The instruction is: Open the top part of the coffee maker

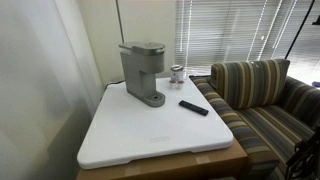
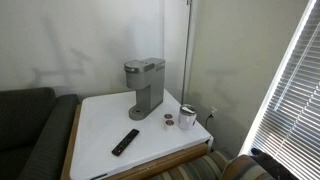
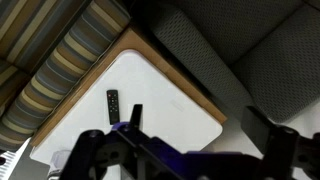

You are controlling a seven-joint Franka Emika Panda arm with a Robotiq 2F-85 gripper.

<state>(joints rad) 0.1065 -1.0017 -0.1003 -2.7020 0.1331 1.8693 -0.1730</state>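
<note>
Only the wrist view shows my gripper [image 3: 185, 155], a dark, blurred mass along the bottom edge, cut off by the frame. Its two fingers [image 3: 90, 150] stand wide apart with nothing between them, so my hand is released and empty. That mass covers the lower part of the white rectangular tabletop [image 3: 160, 85], and I cannot make out the machine in that view.

In both exterior views the slim grey plastic coffee maker [image 1: 146, 82] [image 2: 148, 96] stands upright toward the back of the table, near the wall. Its top part [image 1: 143, 48] [image 2: 146, 66], a rounded grey lid-head with a lighter top panel, lies down flat on the body and overhangs the small oval base.

I count one coffee maker, one small shiny metal can [image 1: 177, 75] just beside it, and one flat black remote [image 1: 193, 107] lying apart from both, nearer the table's front. In an exterior view two small round brownish things lie by the can, too small to tell.

There are two seats. One is a striped fabric sofa [image 1: 250, 88] with a plump cushion. The other is a dark grey couch [image 2: 25, 120] with a woven look. Slatted window blinds [image 1: 230, 30] hang behind.
</note>
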